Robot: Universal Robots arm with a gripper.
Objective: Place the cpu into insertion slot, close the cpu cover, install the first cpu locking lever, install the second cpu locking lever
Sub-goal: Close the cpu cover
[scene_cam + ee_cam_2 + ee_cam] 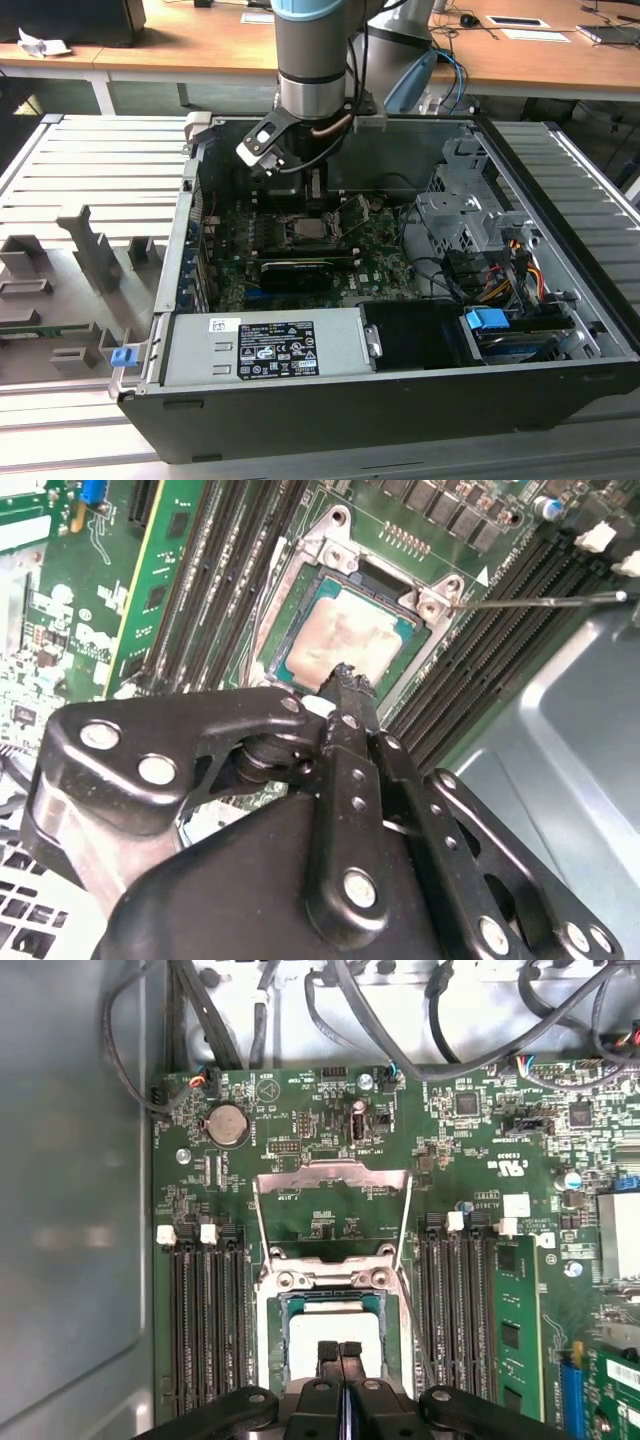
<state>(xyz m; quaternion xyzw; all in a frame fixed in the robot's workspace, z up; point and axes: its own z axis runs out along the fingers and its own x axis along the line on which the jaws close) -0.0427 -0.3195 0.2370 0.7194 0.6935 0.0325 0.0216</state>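
Fingers (326, 1355) together over seated cpu (305, 1340) — cpu cover (333, 1168) open

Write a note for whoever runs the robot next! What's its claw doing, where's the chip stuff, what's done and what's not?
Gripper: shut, holding nothing, with its tips at the edge of the cpu. I cannot tell whether they touch it.
Cpu: lies in the insertion slot.
Cpu cover: swung open, off the slot.
Done: cpu placed.
Left: cover not yet closed. One thin locking lever sticks out free, and neither lever is locked yet.
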